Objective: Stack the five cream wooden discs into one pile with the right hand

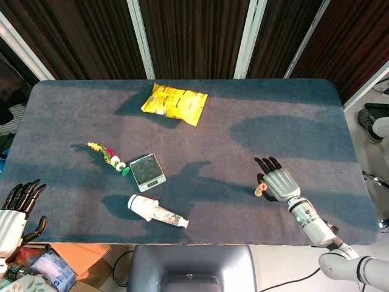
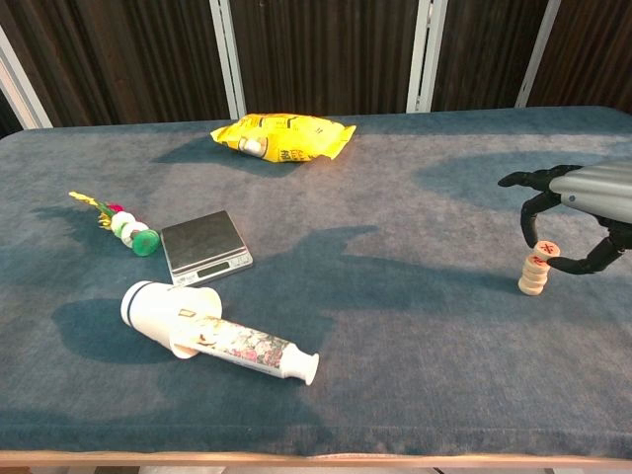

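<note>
A short pile of cream wooden discs stands near the table's right front; in the head view the pile peeks out beside my right hand. Another cream disc with a red mark is pinched between the thumb and a finger of my right hand, tilted just above the pile's right edge and close to touching it. From above, that disc shows beside my right hand, at the thumb. My left hand hangs off the table's front left corner, fingers apart and empty.
A small scale sits left of centre, with a white cup and a toothpaste tube lying in front of it. A yellow snack bag lies at the back. A small string of toy beads lies at the left.
</note>
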Controlling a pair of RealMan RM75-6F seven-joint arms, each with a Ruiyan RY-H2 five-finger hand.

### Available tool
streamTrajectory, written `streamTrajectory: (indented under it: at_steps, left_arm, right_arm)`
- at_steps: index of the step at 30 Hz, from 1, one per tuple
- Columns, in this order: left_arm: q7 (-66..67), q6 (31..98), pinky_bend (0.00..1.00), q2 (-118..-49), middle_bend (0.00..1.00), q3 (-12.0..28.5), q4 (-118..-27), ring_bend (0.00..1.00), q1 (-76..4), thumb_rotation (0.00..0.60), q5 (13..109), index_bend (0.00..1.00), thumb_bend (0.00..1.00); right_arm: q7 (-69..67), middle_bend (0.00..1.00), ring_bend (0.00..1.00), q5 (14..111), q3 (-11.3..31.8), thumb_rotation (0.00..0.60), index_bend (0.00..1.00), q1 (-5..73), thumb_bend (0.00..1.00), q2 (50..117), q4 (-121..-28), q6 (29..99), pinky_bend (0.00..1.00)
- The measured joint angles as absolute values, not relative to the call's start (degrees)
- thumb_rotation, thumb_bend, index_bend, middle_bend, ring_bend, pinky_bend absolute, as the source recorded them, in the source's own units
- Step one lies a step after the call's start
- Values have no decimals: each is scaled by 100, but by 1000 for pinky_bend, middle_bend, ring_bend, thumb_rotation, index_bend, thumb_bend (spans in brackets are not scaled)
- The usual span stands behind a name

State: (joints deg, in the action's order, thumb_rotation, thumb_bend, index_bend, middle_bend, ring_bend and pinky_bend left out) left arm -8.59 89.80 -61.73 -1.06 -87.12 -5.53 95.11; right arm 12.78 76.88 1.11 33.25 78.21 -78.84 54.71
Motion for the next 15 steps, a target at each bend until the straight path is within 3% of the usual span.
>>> streamTrajectory:
  at_steps: [4, 11, 15]
  left_arm:
    - [-862, 8978, 0, -6171, 0, -105, -8711, 0, -552, 600, 9506, 0, 504]
    - [-881, 8985, 0, -6164, 0, -93, -8712, 0, -550, 600, 9488, 0, 503]
    - [-897, 9008, 0, -6161, 0, -94, -8703, 0, -537, 600, 9494, 0, 503]
  right_arm:
    - [1282, 41, 0, 7711, 129, 600, 620, 3332, 503, 7880, -7875, 5448, 0]
    - [1305, 32, 0, 7693, 143, 600, 434, 3350, 503, 7892, -7897, 5364, 0]
    - [1345, 20, 0, 7681, 150, 600, 405, 3332, 503, 7845, -7953, 5379, 0]
